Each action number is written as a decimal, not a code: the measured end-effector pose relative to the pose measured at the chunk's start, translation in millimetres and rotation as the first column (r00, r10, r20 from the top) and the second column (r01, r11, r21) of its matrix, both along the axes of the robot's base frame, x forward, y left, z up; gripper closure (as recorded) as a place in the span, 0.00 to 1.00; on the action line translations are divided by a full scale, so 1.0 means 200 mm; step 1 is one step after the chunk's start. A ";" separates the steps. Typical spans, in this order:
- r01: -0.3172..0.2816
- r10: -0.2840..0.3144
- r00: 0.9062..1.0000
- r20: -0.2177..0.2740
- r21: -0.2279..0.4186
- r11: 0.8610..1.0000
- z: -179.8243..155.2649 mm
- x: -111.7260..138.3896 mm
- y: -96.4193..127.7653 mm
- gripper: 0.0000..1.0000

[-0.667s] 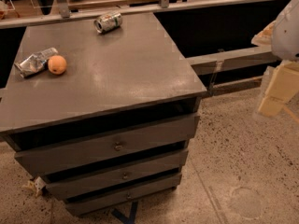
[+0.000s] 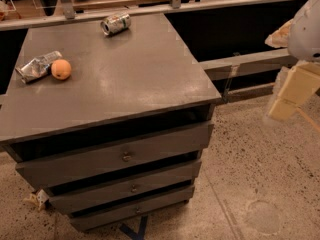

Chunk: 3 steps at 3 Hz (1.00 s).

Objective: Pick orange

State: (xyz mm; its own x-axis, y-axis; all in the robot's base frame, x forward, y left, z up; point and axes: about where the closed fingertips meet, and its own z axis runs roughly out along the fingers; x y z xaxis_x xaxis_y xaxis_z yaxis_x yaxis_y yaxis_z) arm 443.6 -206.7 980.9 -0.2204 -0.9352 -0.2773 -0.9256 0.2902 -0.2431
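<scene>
Speckled concrete floor [image 2: 260, 184] surrounds a grey cabinet [image 2: 130, 84] with three drawers, seen from above and a little to one side. Behind it runs a metal rail [image 2: 150, 8] with dark space beneath. On the cabinet's flat top, near the left edge, sits the orange [image 2: 61, 69]. It is round, so I have no long axis to line up with. It touches a crumpled silver foil bag [image 2: 37, 66] on its left. A drink can [image 2: 115, 23] lies on its side near the back edge, well apart from the fruit.

My gripper [image 2: 291, 94] hangs at the far right of the view, off the cabinet and over the floor, a pale blurred shape. It is released, not clenched. From it, the orange lies far to the left, across the whole top. I judge the reach has barely begun, and I would come in from the right, the side free of the bag.
</scene>
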 end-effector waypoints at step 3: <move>-0.017 -0.067 0.991 0.116 0.604 0.797 0.19 0.38 0.53 0.00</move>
State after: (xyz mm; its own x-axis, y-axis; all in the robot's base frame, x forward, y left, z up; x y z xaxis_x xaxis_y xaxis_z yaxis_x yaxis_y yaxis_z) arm 520.4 -100.4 1018.5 -0.1656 -0.5642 -0.8089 -0.8899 0.4390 -0.1240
